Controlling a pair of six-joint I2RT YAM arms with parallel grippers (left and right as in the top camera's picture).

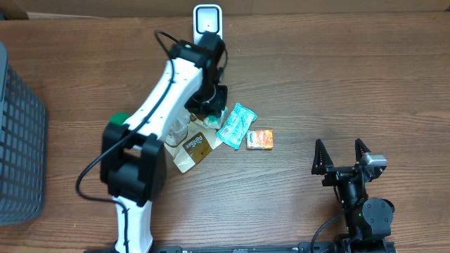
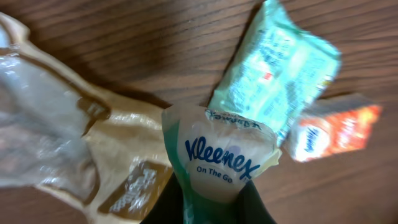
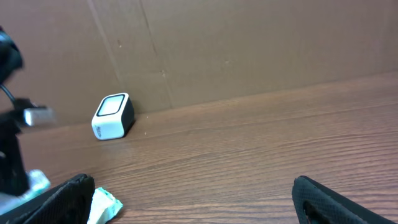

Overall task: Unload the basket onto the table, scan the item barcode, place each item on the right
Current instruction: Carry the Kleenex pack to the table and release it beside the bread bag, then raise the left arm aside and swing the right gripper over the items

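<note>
- The left gripper (image 1: 209, 105) is clamped shut on the Kleenex pack (image 2: 219, 155), at 6 o'clock from the scanner (image 1: 207, 20).
- The right gripper (image 1: 341, 156) stands wide open, empty, well apart at 4 o'clock.
- A teal packet (image 1: 235, 125) and an orange box (image 1: 259, 139) lie nearby.

The left arm (image 1: 165, 91) reaches out from its base on the near side, slanting up and to the right. Its wrist is bent over so that the left pincer (image 1: 211, 111) points downward, its dark fingers (image 2: 163, 208) pinched tight on a tissue pack (image 2: 221, 155). The right arm (image 1: 367, 211) sits folded low at the near right, well apart from the left. The right pincer (image 1: 339, 153) faces away from its base, its fingers (image 3: 59, 200) spread wide apart.
</note>
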